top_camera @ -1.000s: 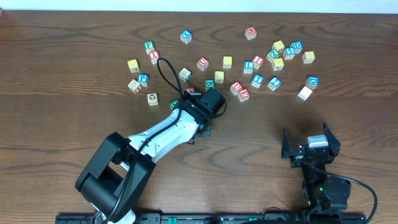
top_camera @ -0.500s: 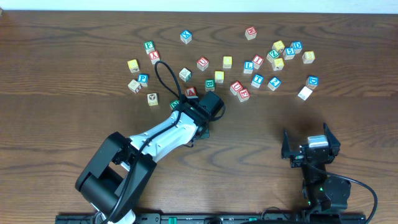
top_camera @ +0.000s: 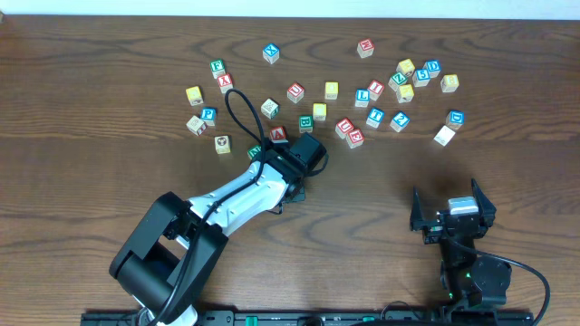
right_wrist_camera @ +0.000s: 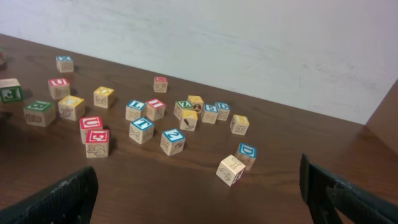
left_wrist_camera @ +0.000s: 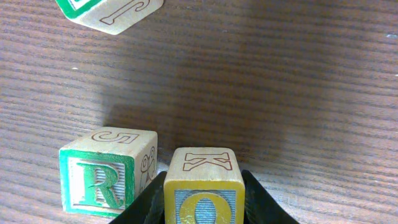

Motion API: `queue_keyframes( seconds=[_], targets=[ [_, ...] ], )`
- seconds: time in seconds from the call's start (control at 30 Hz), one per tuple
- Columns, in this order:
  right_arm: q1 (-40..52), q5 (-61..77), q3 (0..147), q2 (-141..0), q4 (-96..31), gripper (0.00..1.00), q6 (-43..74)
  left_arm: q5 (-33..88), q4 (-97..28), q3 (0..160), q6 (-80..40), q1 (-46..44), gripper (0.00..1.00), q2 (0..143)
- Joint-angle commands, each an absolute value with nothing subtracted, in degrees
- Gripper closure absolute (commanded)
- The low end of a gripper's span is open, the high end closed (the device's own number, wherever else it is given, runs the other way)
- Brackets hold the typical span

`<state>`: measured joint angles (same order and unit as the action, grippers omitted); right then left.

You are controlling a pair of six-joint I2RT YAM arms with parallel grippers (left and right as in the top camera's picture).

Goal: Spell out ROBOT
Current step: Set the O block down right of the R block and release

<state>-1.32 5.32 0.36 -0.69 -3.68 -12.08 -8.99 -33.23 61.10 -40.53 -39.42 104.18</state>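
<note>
In the left wrist view my left gripper [left_wrist_camera: 202, 208] is shut on a yellow O block [left_wrist_camera: 202, 186]. It holds the block just right of a green R block [left_wrist_camera: 109, 171] standing on the table, with a narrow gap between them. In the overhead view the left gripper [top_camera: 296, 179] is at the table's middle, and its arm hides both blocks. My right gripper [top_camera: 453, 217] is open and empty near the front right. Its fingers frame the right wrist view [right_wrist_camera: 199, 199].
Several loose letter blocks lie scattered across the far half of the table [top_camera: 91, 181]. Among them are a red O [top_camera: 295, 91], a green B [right_wrist_camera: 38, 112], a blue T [top_camera: 375, 116] and a red A [top_camera: 279, 134]. Another block [left_wrist_camera: 109, 12] lies just beyond the R.
My left arm has barely moved. The right arm has not moved.
</note>
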Motion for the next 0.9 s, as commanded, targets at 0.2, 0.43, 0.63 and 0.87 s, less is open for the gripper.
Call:
queue_keyframes(
  seconds=[0.2, 0.43, 0.63, 0.87],
  targets=[
    [-1.5, 5.08, 0.32, -0.38, -3.99, 0.01, -11.18, -9.67, -32.84, 60.6, -41.04, -39.31, 0.67, 104.33],
    [-1.5, 5.08, 0.32, -0.38, -3.99, 0.01, -11.18, -9.67, -32.84, 60.6, -41.01, -39.31, 0.6, 104.33],
    [-1.5, 5.08, 0.32, -0.38, -3.99, 0.01, -11.18, -9.67, -32.84, 60.6, -41.01, -39.31, 0.59, 104.33],
    [-1.5, 5.06, 0.32, -0.38, -3.99, 0.01, -11.18, -9.65, -32.73, 60.6, -41.01, -39.31, 0.59, 104.31]
  ],
)
